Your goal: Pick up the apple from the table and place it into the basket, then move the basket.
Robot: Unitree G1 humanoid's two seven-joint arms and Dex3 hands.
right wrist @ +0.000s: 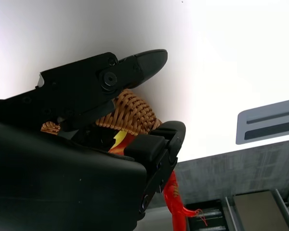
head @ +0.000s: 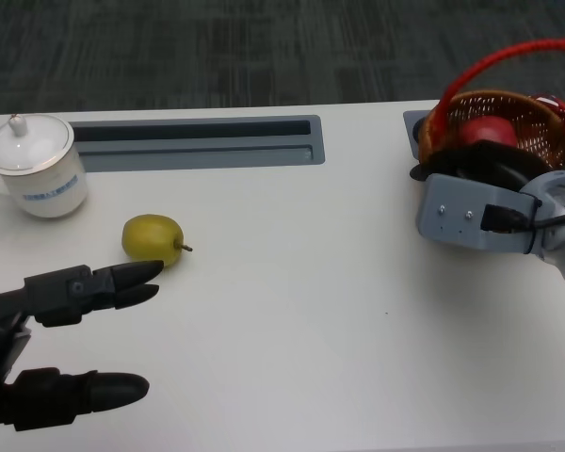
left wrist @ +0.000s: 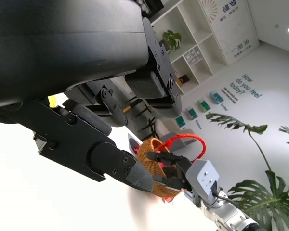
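Basket (head: 508, 127), upper right: woven, light, stiff (red apple (head: 487, 132) inside); right hand (head: 471, 179) opens at its rim. Left hand (head: 71, 334) empty, fingers apart.

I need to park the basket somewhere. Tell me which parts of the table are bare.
Widest bare patch: the middle and near edge of the table, between the left hand and the right hand. Crowded: the far left, with the lidded cup and the yellow-green apple, and the far right corner, where the basket stands.
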